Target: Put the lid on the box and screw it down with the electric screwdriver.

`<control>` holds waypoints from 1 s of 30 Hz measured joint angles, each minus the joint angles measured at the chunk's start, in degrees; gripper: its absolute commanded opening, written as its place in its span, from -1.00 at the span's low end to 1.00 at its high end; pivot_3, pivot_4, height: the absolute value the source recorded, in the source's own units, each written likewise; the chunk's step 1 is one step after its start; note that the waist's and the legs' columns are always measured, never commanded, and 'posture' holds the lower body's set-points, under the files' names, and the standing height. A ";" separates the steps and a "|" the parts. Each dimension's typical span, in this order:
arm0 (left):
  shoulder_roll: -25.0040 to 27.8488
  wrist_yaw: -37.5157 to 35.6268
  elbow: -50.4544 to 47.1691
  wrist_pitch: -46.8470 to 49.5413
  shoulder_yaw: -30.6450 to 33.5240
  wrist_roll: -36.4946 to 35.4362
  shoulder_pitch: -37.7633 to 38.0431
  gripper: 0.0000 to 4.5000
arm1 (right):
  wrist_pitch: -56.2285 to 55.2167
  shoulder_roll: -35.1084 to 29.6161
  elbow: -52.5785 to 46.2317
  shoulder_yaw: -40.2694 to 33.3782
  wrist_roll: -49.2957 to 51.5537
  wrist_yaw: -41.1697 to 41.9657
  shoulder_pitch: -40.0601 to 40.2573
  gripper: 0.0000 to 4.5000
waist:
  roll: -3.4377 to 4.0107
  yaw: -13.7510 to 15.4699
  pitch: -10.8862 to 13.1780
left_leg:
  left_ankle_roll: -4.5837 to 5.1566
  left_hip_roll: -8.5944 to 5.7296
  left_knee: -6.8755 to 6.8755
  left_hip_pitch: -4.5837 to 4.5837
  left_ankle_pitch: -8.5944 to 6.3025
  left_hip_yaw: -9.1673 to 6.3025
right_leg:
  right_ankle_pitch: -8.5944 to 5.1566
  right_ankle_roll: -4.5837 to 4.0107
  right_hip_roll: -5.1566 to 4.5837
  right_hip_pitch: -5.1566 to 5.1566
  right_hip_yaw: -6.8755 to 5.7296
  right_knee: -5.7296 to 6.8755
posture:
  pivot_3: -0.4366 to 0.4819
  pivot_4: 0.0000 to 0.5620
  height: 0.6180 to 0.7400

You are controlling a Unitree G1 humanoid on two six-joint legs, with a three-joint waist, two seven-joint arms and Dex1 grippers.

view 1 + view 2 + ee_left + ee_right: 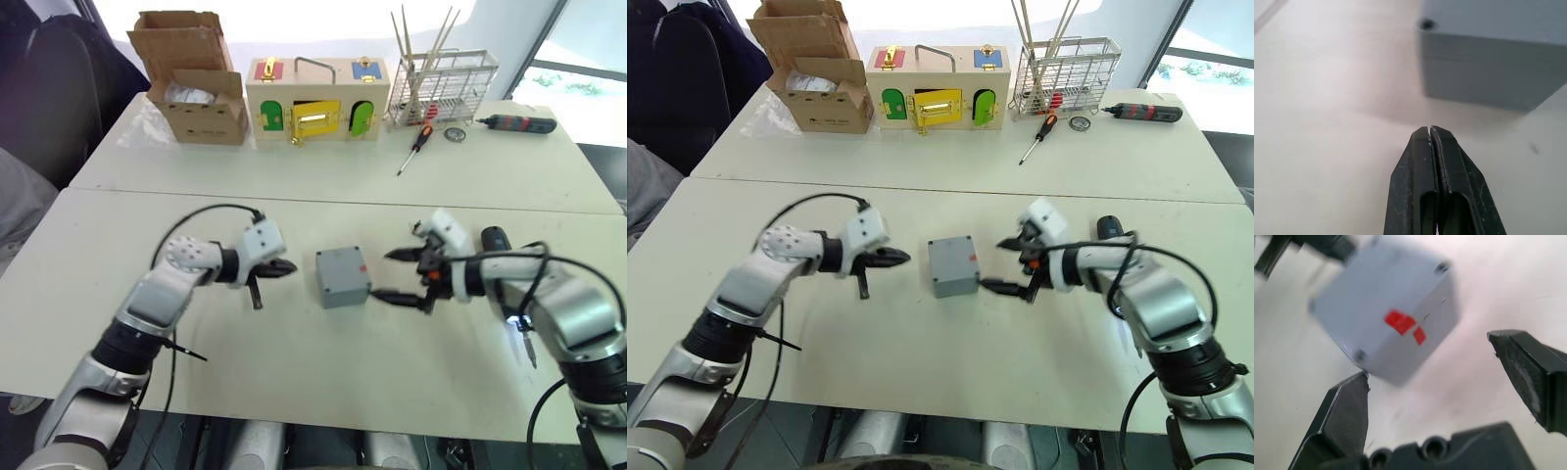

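Right wrist view: box [1386, 318] red mark, no writing | right gripper [397, 276] fingers spread | left gripper [286, 266] fingers clenched, empty

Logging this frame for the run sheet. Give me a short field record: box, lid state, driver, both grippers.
box: grey box on the near table, between the two grippers, one right fingertip at its corner
lid: appears already on the box; corner screw hole visible in the left wrist view
red mark: on the box side facing the right gripper
electric screwdriver: lying on the table behind the right arm, partly hidden
left gripper: jaws shut, empty, short of the box
right gripper: jaws open, empty, facing the box
far table: cardboard box, wooden box, wire rack
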 measured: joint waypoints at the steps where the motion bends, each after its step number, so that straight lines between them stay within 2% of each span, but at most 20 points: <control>1: -0.33 -0.27 -0.67 1.42 1.75 -2.25 -0.60 -1.00 | 0.48 1.05 0.96 -2.17 1.14 -0.87 -1.35 0.99 | 0.00 0.00 0.00 | 0.00 0.00 0.01 0.00 0.00 -0.01 | 0.00 0.00 0.00 0.01 -0.01 0.00 | -0.05 -0.47 0.92; 5: -3.69 -0.30 -3.37 7.12 7.63 -11.19 -4.24 -1.00 | -4.43 5.00 10.32 -7.14 0.77 -5.20 -6.40 0.99 | -0.03 0.04 -0.02 | -0.01 -0.03 0.02 0.00 0.00 -0.05 | 0.00 0.00 -0.01 0.04 0.00 0.01 | -0.05 -0.47 0.92; 9: -4.36 0.99 -4.62 8.77 7.05 -12.93 -5.15 -1.00 | -7.85 6.09 17.12 -6.46 -0.80 -5.24 -5.16 0.99 | -0.02 -0.24 -0.02 | -0.01 -0.03 -0.07 0.00 0.00 -0.04 | 0.00 0.00 -0.01 -0.02 0.00 0.03 | -0.05 -0.47 0.92; 14: -2.15 1.86 -5.00 7.67 2.10 -9.69 -0.74 -1.00 | -7.41 6.08 15.36 -5.16 0.44 -3.43 -3.03 0.99 | -0.01 -1.35 -0.02 | -0.02 -0.01 -0.07 0.00 0.01 -0.03 | 0.00 0.00 0.00 -0.04 0.00 0.05 | -0.05 -0.47 0.92; 20: 3.50 0.57 -8.39 7.23 -0.54 -7.71 3.81 -1.00 | -2.66 -1.86 7.08 -5.21 4.11 2.25 2.97 0.99 | 0.00 -1.16 -0.01 | 0.00 -0.01 -0.09 0.00 0.00 -0.07 | 0.00 0.00 0.00 0.01 0.02 -0.01 | -0.05 -0.47 0.92; 24: 2.57 0.43 -7.92 5.37 -3.43 -6.21 3.62 -1.00 | -1.21 -1.78 3.23 -3.05 5.59 3.33 3.37 0.99 | -0.01 -1.16 -0.02 | 0.01 -0.01 0.00 0.02 -0.01 -0.06 | 0.00 0.00 0.00 0.07 0.02 0.00 | -0.05 -0.47 0.92; 30: -1.59 1.46 -3.20 2.38 -7.78 -2.97 1.59 -1.00 | -1.80 2.10 2.27 6.26 3.71 2.70 3.71 0.99 | -0.01 -1.18 -0.02 | 0.04 -0.04 -0.01 -0.01 -0.03 -0.06 | 0.00 0.00 -0.01 0.01 0.03 0.01 | -0.05 -0.47 0.92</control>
